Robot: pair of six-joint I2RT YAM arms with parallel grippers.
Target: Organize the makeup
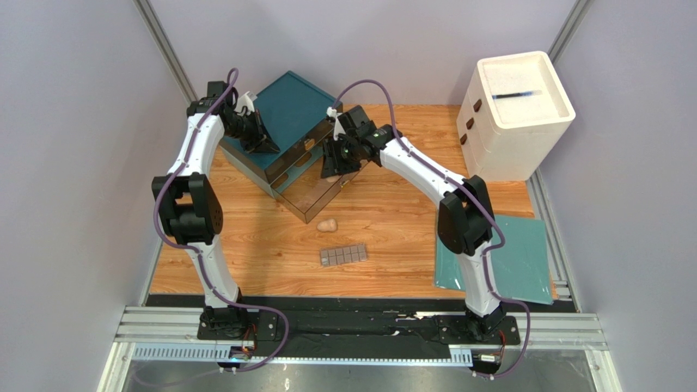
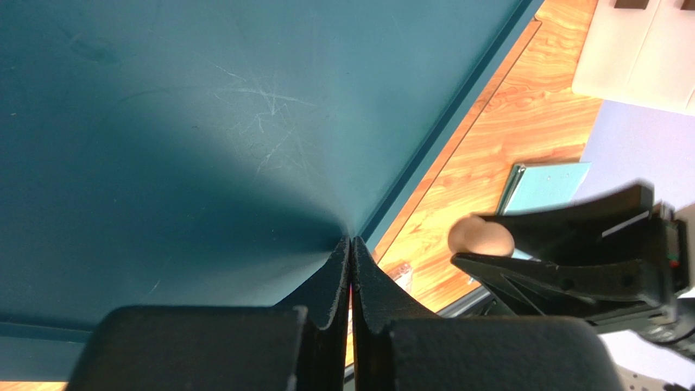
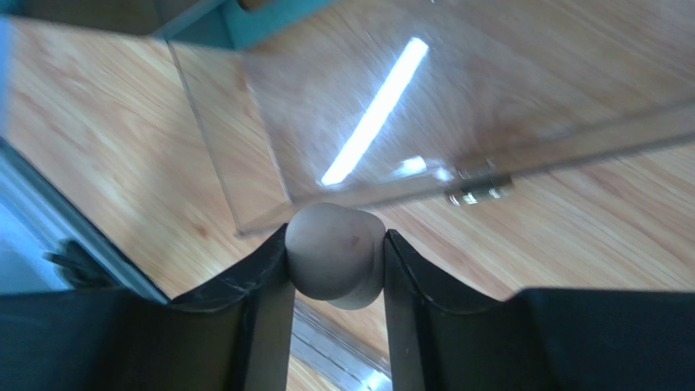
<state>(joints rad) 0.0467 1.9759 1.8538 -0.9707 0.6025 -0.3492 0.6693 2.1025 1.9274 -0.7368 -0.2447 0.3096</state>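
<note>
Top external: shows the teal drawer box (image 1: 286, 110) with its clear drawer (image 1: 309, 198) pulled out forward. Places the left gripper (image 2: 351, 244) over the box lid, fingers pressed together on nothing; contact with the lid not discernible. Sets the right gripper (image 3: 336, 240) above the open drawer, just in front of the box, pinching one peach sponge (image 3: 334, 265), its upper part hidden by the fingers. Leaves the second sponge (image 1: 327, 224) on the table (image 1: 245, 245) just in front of the drawer, the palette (image 1: 344, 256) farther forward. Masks the drawer's contents behind the right gripper.
</note>
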